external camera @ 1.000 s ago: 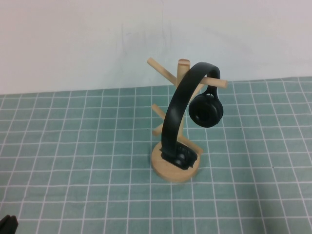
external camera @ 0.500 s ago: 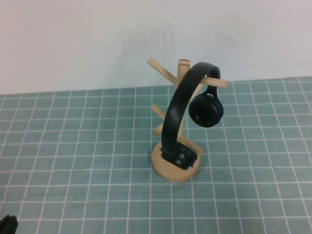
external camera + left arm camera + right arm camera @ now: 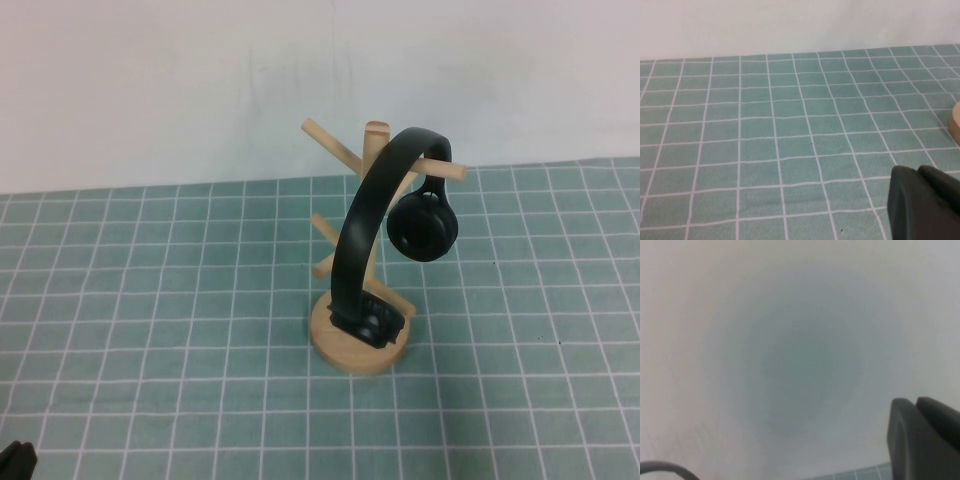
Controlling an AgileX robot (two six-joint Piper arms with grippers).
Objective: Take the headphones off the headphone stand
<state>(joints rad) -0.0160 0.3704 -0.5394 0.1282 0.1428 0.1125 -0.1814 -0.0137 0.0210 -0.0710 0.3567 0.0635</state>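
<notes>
1. Green gridded mat (image 3: 150, 330): the table is covered by it from the near edge to the pale wall (image 3: 150, 80) at the far side; white grid lines are shown across it in the high view and the left wrist view.

2. Headphone stand (image 3: 372, 150): a light wooden tree is set upright near the middle of the mat, on a round disc base, with angled pegs spread from the post.

3. Headphones (image 3: 360, 225): the black band is hooked over an upper peg on the stand's right side and is curved down in front of the post. One ear cup is hung free just under that peg, on the right of the post; the other is rested on the disc base. The headphones are touched by neither arm.

4. Left gripper (image 3: 922, 202): it is parked low over the mat at the near left corner, well apart from the stand; only a dark sliver is caught in the high view. In the left wrist view two dark fingers are seen pressed side by side, so the pincer is taken as together, with nothing held.

5. Right gripper (image 3: 922, 437): it is kept outside the high view and is faced toward the pale wall. Its fingers are likewise shown together, empty.
</notes>
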